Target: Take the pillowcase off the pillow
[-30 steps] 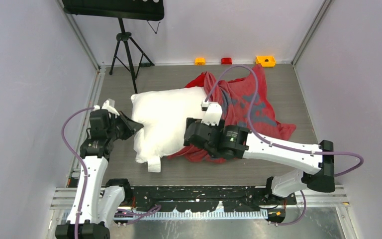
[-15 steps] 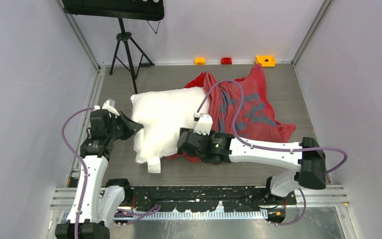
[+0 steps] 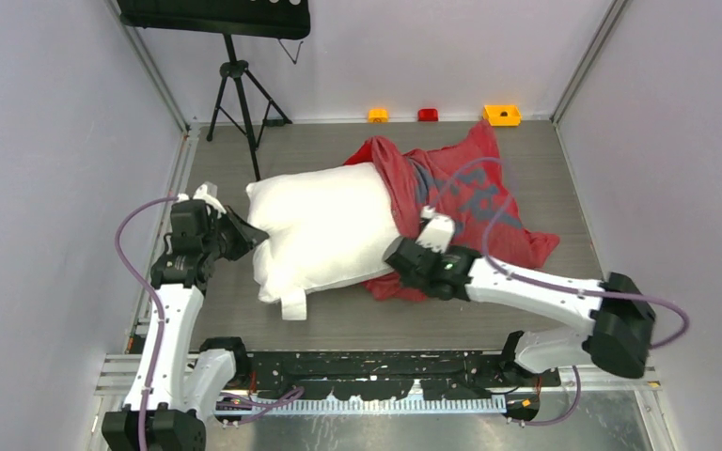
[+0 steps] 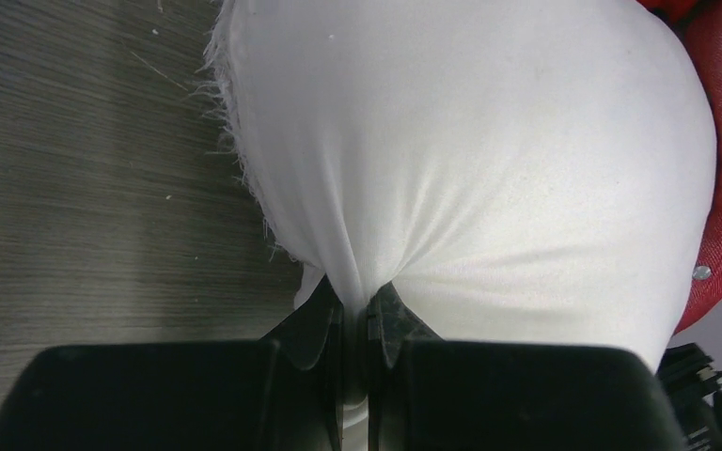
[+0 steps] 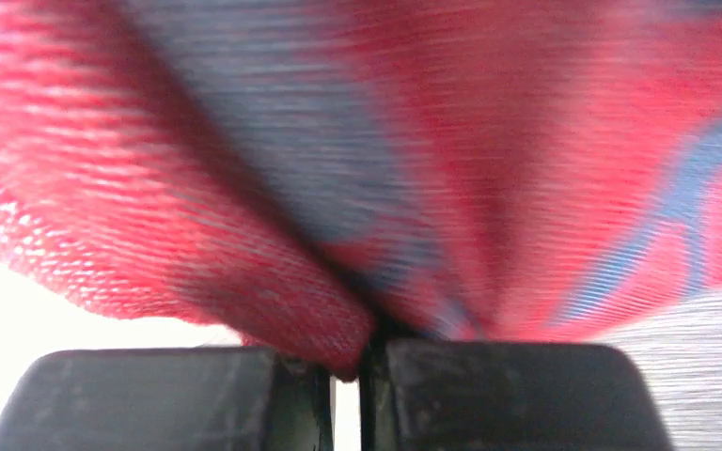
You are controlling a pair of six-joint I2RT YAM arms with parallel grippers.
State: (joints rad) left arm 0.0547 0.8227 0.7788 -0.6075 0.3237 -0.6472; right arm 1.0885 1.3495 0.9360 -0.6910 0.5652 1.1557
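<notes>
The left pincer (image 4: 355,315) was pinched shut on the pillow's (image 3: 324,230) left end, near the tabletop's (image 3: 357,324) left edge. The right pincer (image 5: 362,352) gripped a fold of the pillowcase (image 3: 475,202), which covered only the pillow's right end and lay bunched toward the far right corner.

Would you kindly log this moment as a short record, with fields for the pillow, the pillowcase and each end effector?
pillow: white, mostly bare; its right end is overlapped by the pillowcase
pillowcase: red, printed, bunched to the pillow's right
left end effector: shut on the pillow's left end
right end effector: shut on the pillowcase's near edge
task: not finished
</notes>
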